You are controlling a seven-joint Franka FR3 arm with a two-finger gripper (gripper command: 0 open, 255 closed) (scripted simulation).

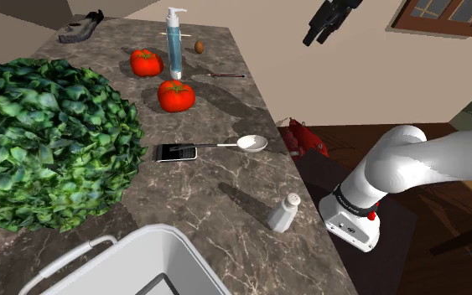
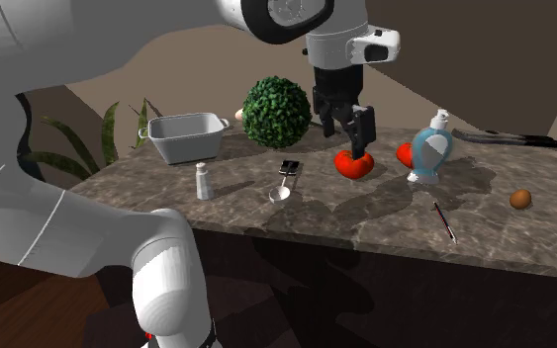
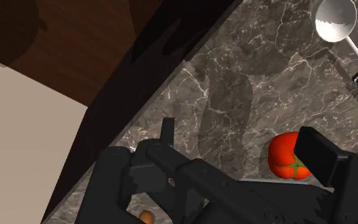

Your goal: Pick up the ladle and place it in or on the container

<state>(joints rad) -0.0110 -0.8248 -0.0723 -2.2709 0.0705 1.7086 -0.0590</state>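
The ladle (image 1: 242, 143) lies flat on the dark marble counter, its silver bowl toward the counter's edge and its black handle toward the plant. It shows too in the second exterior view (image 2: 284, 183) and in the wrist view (image 3: 335, 19). The white container (image 1: 142, 264) with handles stands at the near end of the counter in the shoulder view, empty (image 2: 184, 136). My black gripper (image 1: 315, 38) hangs open high in the air, well above the counter and apart from the ladle (image 2: 345, 138). Nothing is between its fingers (image 3: 317, 156). Beneath them lie bare marble and a tomato (image 3: 285, 156).
A big leafy plant (image 1: 45, 142) stands beside the ladle's handle. Two tomatoes (image 1: 176, 95) (image 1: 146, 62), a soap bottle (image 1: 175, 42), an egg (image 1: 199, 47) and a thin stick (image 1: 217, 76) lie farther along. A salt shaker (image 1: 284, 212) stands between ladle and container near the edge.
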